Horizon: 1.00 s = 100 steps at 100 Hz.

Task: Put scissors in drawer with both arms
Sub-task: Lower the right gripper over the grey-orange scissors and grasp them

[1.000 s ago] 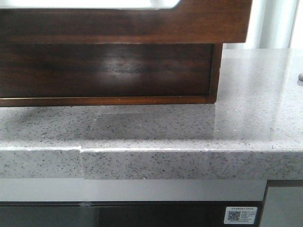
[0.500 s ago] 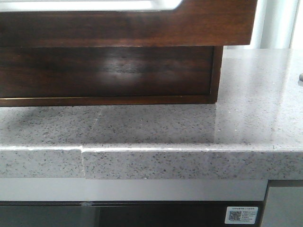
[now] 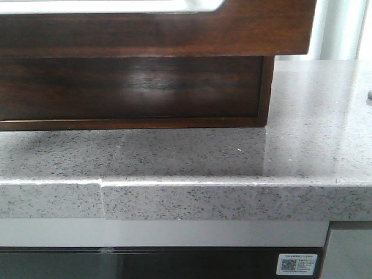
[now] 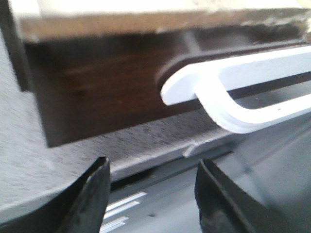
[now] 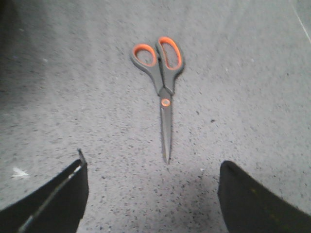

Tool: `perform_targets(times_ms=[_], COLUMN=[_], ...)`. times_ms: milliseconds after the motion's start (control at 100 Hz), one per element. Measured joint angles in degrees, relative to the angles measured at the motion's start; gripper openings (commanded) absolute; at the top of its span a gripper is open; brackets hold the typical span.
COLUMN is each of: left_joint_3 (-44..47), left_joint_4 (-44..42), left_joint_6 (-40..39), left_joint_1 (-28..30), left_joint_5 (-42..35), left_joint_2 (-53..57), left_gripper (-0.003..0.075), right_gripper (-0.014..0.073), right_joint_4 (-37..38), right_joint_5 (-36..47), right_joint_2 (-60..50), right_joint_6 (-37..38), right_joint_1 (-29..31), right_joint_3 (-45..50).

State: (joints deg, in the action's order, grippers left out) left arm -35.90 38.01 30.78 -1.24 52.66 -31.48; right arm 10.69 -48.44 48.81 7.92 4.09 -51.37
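Scissors [image 5: 163, 87] lie flat on countertop [image 5: 252, 97]; right hand [image 5: 150, 194] spread above them. Left hand [image 4: 150, 194] spread, facing drawer [image 4: 107, 97].

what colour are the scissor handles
Dark grey with orange inside the finger loops, on the scissors. The right wrist view shows them best.

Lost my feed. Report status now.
Left gripper open, empty, near drawer. Right gripper open above scissors, closed, flat on counter. Nothing blocking.

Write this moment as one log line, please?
left gripper: open, empty, near drawer | right gripper: open above scissors | scissors: closed, flat on countertop, ungrasped
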Motion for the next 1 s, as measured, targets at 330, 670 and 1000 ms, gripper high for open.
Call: perform_targets(times_ms=[330,670,1000], left_joint_3=[-3.6,-4.4,-4.4], left_joint_4=[-16.8,-19.1,-19.1], left_joint_6=[-6.7,-7.3,-7.3], left_joint_1=[-6.2,-7.9,-7.9], left_joint_5=[-1.9,-11.4,-16.3], left_joint_2=[3.7,3.8,3.8], left_gripper=[0.0368,0.0368,0.0368], right_gripper=[0.0415,0.0395,0.0314], right_joint_4=[-11.1,-13.3,-13.4], right_joint_5=[-3.7,-8.4,-12.8], right_joint_2=[21.6,39.6,50.2], right_joint_6=[-8.4,-15.3,-19.6], right_joint_1=[10.2,10.9,10.9], right_joint_3=[-9.3,-20.8,-28.4])
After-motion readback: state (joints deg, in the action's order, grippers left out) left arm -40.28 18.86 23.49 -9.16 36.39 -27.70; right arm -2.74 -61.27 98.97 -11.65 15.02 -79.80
